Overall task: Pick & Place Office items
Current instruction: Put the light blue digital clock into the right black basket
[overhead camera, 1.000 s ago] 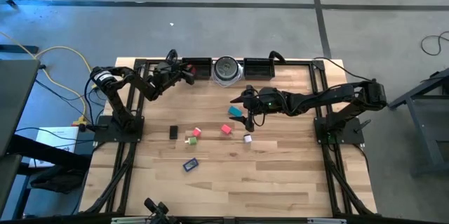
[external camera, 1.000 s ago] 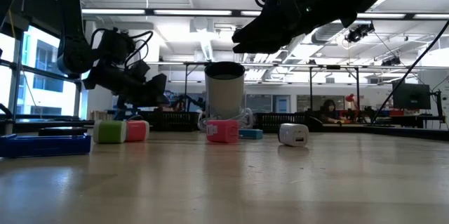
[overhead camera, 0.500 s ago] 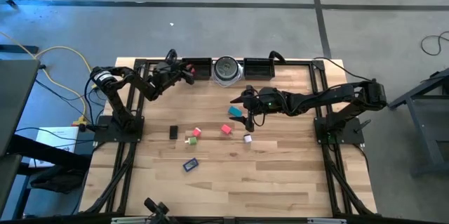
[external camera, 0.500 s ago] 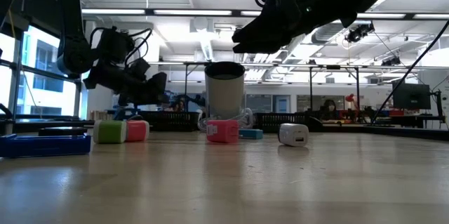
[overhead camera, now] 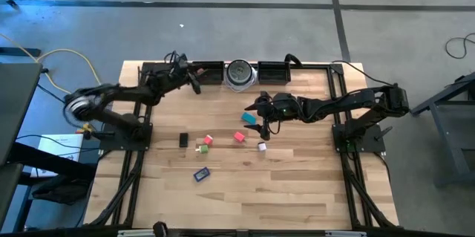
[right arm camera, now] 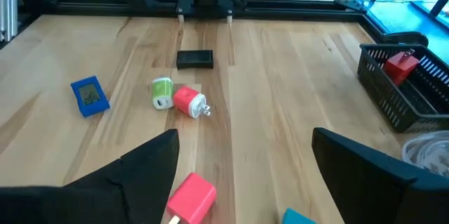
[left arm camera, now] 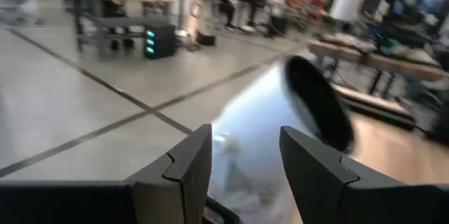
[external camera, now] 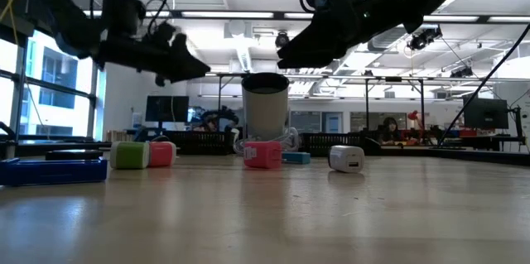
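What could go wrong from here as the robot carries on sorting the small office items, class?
1. The right pincer hangs open between the teal block, the pink block and the white plug; coming down, it might knock one aside.
2. The green plug and red plug lie touching, so gripping one could drag the other.
3. The left pincer is well above the back tray and, coming down, might clip its wall.

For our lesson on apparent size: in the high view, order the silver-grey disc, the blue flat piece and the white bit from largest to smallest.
1. silver-grey disc, clearly largest.
2. blue flat piece.
3. white bit, smallest.
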Robot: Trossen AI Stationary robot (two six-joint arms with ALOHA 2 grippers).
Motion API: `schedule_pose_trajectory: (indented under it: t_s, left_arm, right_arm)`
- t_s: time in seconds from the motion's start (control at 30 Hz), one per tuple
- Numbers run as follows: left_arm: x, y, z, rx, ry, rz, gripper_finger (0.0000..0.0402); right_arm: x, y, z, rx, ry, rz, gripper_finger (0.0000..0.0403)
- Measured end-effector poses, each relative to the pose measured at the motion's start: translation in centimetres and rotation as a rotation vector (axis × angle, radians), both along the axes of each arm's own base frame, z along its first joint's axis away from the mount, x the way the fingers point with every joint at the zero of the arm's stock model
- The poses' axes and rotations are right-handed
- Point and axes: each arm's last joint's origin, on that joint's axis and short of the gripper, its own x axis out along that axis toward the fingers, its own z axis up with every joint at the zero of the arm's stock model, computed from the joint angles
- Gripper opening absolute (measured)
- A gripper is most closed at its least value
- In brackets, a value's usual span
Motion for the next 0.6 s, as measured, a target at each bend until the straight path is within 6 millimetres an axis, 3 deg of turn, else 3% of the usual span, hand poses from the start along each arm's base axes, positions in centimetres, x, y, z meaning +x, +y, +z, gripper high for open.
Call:
schedule_pose_trajectory:
  t_s: [0.3, 0.6]
  left_arm:
    - [-2.2, -4.8, 2.8, -0.015, 0.112, -0.212, 0.0163]
    - [-3.4, -9.2, 3.1, -0.102, 0.180, -0.472, 0.0163]
  right_arm:
    - [0.0, 0.2, 0.1, 0.015, -0.008, 0.082, 0.0313]
    - [0.0, 0.8, 0.1, 0.101, -0.016, 0.252, 0.0313]
